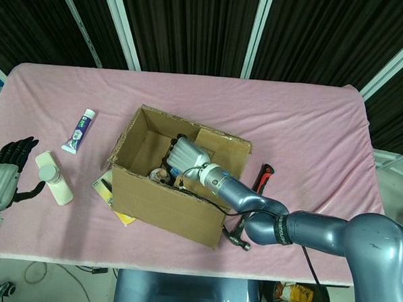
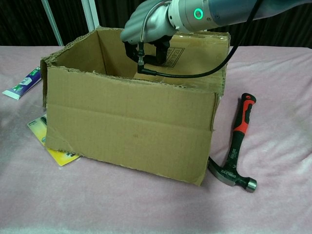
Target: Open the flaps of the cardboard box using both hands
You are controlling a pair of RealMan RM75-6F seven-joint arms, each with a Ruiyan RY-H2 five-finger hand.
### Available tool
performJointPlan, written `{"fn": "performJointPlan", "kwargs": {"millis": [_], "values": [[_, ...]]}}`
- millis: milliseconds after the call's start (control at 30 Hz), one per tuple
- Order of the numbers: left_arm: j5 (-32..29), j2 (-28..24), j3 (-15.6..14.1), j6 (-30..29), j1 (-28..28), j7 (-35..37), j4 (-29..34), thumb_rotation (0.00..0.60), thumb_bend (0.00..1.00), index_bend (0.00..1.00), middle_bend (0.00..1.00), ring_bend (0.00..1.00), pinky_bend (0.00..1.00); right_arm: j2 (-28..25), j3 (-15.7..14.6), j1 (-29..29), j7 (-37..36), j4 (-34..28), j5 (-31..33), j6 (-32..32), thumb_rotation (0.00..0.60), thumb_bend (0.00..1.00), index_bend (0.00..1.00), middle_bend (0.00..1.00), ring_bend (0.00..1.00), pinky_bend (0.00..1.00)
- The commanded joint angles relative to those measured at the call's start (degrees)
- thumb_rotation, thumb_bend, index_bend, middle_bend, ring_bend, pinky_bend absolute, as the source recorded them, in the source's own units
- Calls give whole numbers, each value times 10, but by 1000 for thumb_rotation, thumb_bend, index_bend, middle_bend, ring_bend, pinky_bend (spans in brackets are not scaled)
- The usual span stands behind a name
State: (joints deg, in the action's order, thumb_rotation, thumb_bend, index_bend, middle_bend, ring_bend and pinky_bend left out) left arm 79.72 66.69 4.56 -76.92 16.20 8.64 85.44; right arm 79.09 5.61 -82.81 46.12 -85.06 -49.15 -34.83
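Right hand (image 1: 188, 154) reaches down inside the cardboard box (image 1: 164, 200), fingers curled, grip unclear. Box sits mid-counter (image 1: 310, 140), hammer (image 2: 236, 145) beside it. Left hand (image 1: 3, 176) hovers open near a white bottle (image 1: 53, 177).

head view steep from above, chest view low, close, sharing cardboard box (image 1: 169, 183)

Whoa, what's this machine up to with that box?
A two-armed robot is working on opening a cardboard box on a pink table. Its right hand reaches down inside the open top, fingers curled near a flap on the right side; whether it actually grips the flap can't be told. Its left hand waits open at the table's edge beside a white bottle. A hammer lies next to the box.
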Motion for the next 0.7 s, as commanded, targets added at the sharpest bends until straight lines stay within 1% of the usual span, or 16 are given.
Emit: {"fn": "performJointPlan", "kwargs": {"millis": [33,267,567,700], "values": [[1,-1,1,0,-1,3,1,600,284,15,29,0,29,-21,-6,-9,14,-23,8,-10,600,661,637,388,221,282],[7,-2,3,-3,-2,7,2,600,284,15,30,0,29,-66,-19,-16,41,-81,23,-41,600,662,637,389,220,282],[14,-2,5,-6,-4,14,-1,600,285,16,29,0,29,-138,-20,-23,64,-163,32,-75,600,661,637,379,201,265],[15,-2,6,-6,-5,14,-1,600,284,15,29,0,29,-167,-25,-25,75,-194,36,-85,600,640,637,371,193,259]]}}
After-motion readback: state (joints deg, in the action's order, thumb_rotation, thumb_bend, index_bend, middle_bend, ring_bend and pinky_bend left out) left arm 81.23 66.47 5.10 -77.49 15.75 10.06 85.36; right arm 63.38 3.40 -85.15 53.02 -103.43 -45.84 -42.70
